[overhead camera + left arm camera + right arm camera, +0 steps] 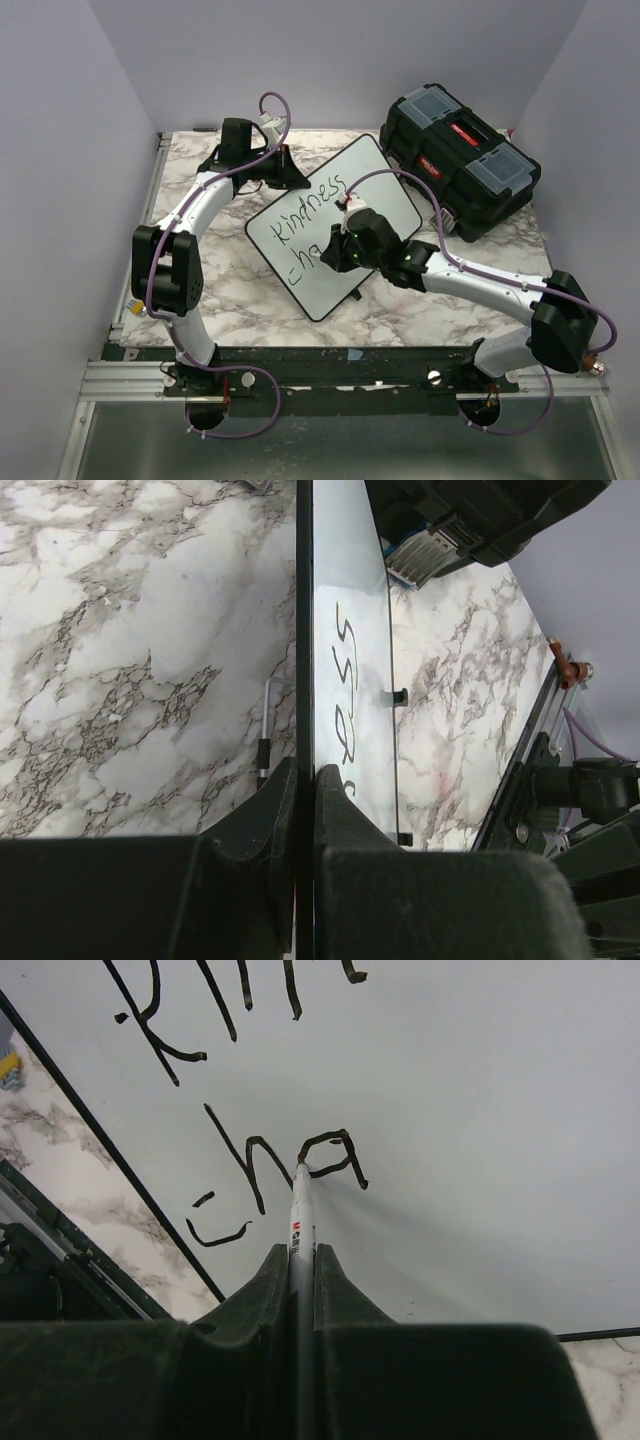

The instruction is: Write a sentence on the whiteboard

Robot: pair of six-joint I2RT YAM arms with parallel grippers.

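My right gripper (298, 1260), shut on the marker (300, 1205), tips the "a" of "cha" (line two) on the whiteboard (390, 185), mid table (240, 290). Left gripper (305, 785) clamps its edge; light, even pressure should serve the next letter.

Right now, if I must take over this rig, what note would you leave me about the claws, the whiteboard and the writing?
Left claw: shut on the far-left edge of the whiteboard.
Right claw: shut on the marker, with the tip on the board at the letter "a".
The whiteboard sits askew on the table; the toolbox is to its far right.
Done: the sentence reads "Kindness", with "cha" below it.
Left: finish that second word and the rest of the sentence.
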